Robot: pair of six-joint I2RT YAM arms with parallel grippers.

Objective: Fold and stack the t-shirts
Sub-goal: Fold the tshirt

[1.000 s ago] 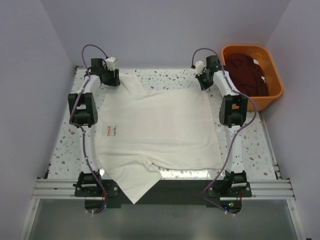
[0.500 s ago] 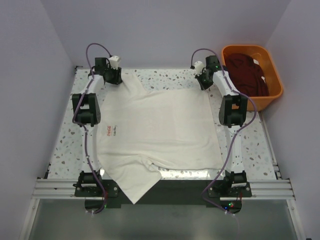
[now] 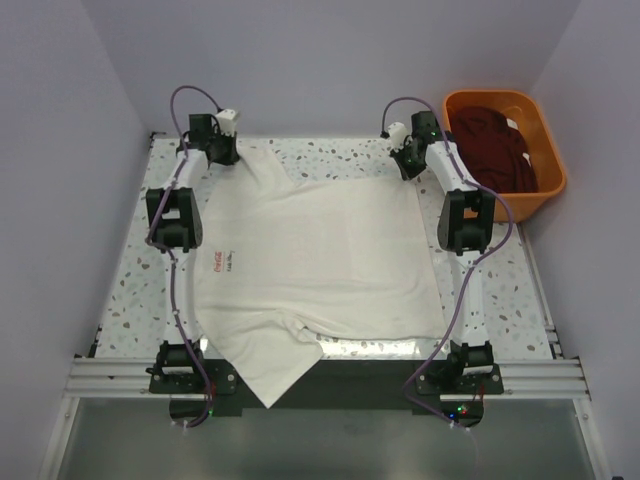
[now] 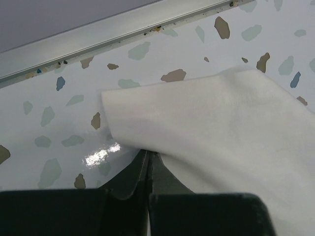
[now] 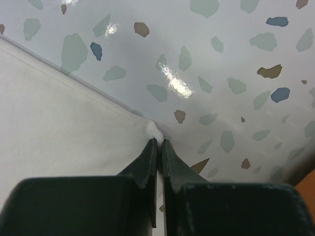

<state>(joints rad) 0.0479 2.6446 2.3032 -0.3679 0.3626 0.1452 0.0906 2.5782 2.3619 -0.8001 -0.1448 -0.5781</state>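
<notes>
- Cream-white t-shirt (image 3: pixel 320 260): lies spread nearly flat across the middle of the table (image 3: pixel 330 155), small red print (image 3: pixel 222 263) toward the left side. No fold made yet. I judge this the spreading step ahead of the first fold.
- Left gripper (image 4: pixel 148 155): clenched at the shirt's far-left corner. In the wrist view the cloth edge meets the closed fingertips and rises over them in a soft flap, so I read it as a thin pinch of cloth, not a bare close.
- Right gripper (image 5: pixel 158 142): clamped on the far-right corner, with a small pucker of cloth caught right at the tips.
- Reason for the hold: with both far corners pinched, the far edge can be drawn taut and carried toward me as one line, which I judge a clean fold needs.
- Far edge: the far-left corner sits further out than the far-right one, near the metal rail (image 4: pixel 98 34), so there is little room beyond it. Bare terrazzo shows along the back on the right.
- Near edge: one sleeve (image 3: pixel 275 370) droops over the table lip onto the frame. It could drag or snag if I pull the cloth away from me.
- Sides: both forearms lie just along the shirt's left and right edges. The open room is the cloth's own middle.
- Orange tub (image 3: pixel 553 170): off the table's far-right corner, close beside the right arm. It holds a dark maroon t-shirt (image 3: pixel 495 145), bunched and waiting. No bright red shirt in view.
</notes>
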